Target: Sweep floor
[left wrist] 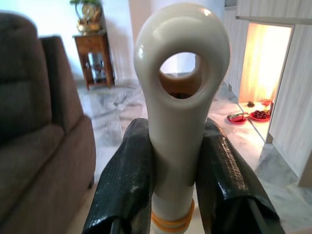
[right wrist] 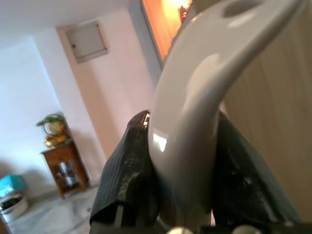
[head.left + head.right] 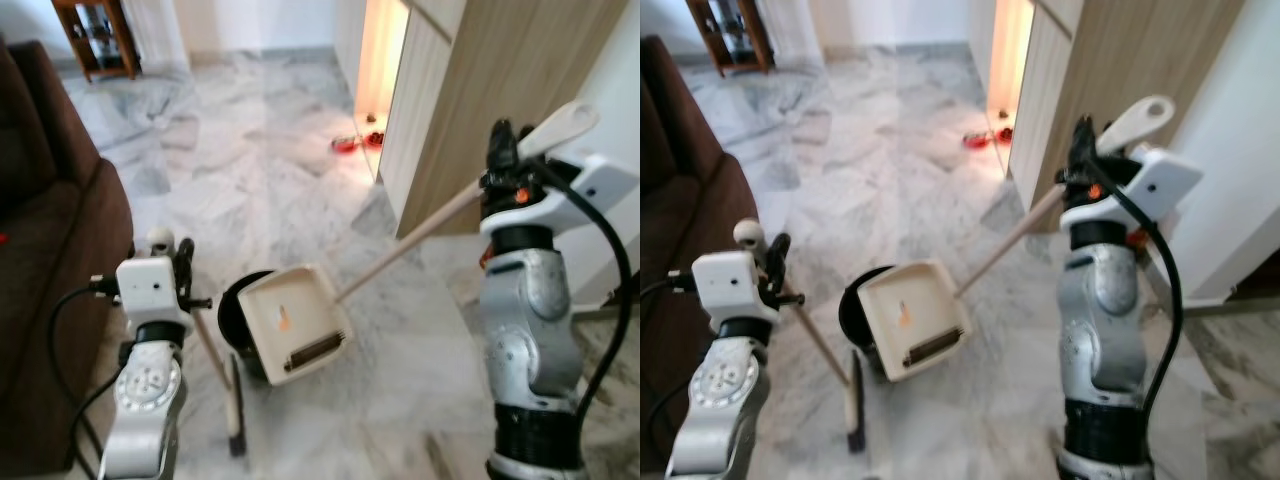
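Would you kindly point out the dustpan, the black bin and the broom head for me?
dustpan point(image 3: 285, 315), left eye view, on its cream tray.
black bin point(image 3: 232, 305), left eye view, on its exposed left rim.
broom head point(image 3: 236, 415), left eye view, on the dark bristle block.

- I get soft, even daylight over the marble floor, with faint sheen.
- A warm orange glow spills from the doorway, overexposed.
- Both head views look slightly soft and hazy.
- In my wrist views the near handles show bright glare spots, and the backgrounds fall out of focus.
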Motion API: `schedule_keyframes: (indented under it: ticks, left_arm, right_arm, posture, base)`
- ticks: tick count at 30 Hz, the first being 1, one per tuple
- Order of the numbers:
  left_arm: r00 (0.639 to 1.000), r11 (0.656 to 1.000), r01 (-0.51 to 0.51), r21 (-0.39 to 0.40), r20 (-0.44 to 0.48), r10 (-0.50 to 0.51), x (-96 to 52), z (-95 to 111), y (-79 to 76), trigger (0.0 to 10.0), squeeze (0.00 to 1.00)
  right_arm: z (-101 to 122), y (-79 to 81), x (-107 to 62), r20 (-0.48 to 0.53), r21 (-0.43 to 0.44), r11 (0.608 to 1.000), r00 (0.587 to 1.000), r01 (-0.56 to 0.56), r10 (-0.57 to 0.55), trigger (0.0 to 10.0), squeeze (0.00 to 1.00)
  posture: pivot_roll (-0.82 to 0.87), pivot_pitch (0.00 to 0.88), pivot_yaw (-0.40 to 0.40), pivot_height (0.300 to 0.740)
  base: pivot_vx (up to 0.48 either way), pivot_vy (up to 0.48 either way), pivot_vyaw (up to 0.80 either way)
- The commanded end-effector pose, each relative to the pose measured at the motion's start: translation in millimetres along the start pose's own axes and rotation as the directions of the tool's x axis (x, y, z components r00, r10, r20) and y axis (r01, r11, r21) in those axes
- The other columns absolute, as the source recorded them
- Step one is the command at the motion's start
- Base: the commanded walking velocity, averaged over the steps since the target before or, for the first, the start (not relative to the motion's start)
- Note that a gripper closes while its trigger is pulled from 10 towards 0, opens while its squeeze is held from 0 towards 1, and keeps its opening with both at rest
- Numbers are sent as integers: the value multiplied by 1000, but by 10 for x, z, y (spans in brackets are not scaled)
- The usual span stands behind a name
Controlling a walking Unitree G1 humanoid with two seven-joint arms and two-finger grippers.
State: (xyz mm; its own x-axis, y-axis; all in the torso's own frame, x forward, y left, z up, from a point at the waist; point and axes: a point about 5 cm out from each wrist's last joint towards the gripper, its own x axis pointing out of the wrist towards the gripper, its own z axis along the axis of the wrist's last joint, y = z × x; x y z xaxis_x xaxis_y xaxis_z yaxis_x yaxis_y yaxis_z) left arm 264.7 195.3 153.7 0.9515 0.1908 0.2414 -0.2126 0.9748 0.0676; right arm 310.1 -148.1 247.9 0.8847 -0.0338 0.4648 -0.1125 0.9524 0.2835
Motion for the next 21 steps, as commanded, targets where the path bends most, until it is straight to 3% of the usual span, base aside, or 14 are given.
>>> schedule_keyframes:
  ticks: [1,13,21]
  left_arm:
    - [999,1000,6,6,47,-6,9,96,-25,10000,0]
    - [999,1000,10,4,44,-10,0,89,-22,10000,0]
    - [998,999,33,-7,51,-33,-11,91,-61,10000,0]
  right_arm:
    - [178,17,21,86,28,1000,996,-8,6,10000,0]
    - [182,24,29,88,33,999,996,-13,10,10000,0]
    - [183,20,22,85,33,999,996,-14,11,10000,0]
  posture:
    - [11,61,33,740]
    - [15,71,30,740]
    - [14,75,30,740]
  base:
    - [424,0,0]
    - [420,0,0]
    - [30,0,0]
